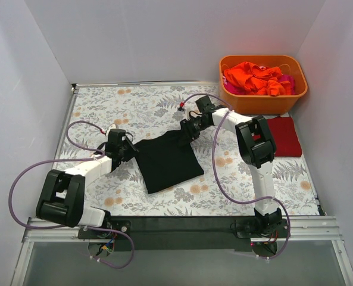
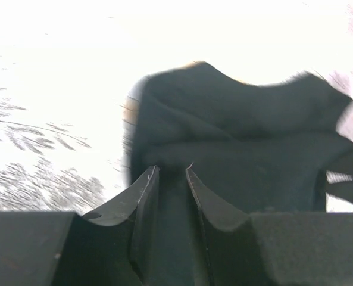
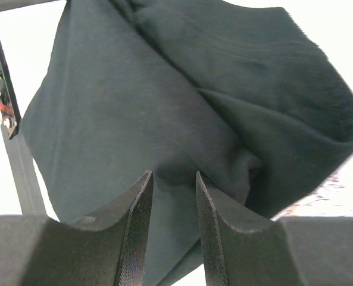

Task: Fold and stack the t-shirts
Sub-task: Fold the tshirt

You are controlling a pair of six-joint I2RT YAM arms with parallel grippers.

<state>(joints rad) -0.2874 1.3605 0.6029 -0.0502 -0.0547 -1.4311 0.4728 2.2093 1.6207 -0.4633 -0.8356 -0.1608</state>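
Observation:
The large black t-shirt (image 1: 167,162) lies partly folded in the middle of the table. My left gripper (image 1: 131,149) is at its left corner, and in the left wrist view the gripper (image 2: 171,170) is part open over black fabric (image 2: 241,137). My right gripper (image 1: 188,130) is at the shirt's far right corner; in the right wrist view the gripper (image 3: 174,174) is part open over the black cloth (image 3: 134,101), which bunches in a fold to the right. The top edge runs between both grippers. A dark red t-shirt (image 1: 283,136) lies folded at the right.
An orange plastic tub (image 1: 298,89) at the back right holds crumpled orange t-shirts (image 1: 253,77) and a pink one (image 1: 287,80). The floral tablecloth (image 1: 134,104) covers the table. White walls close in on three sides. Purple cables loop by both arms.

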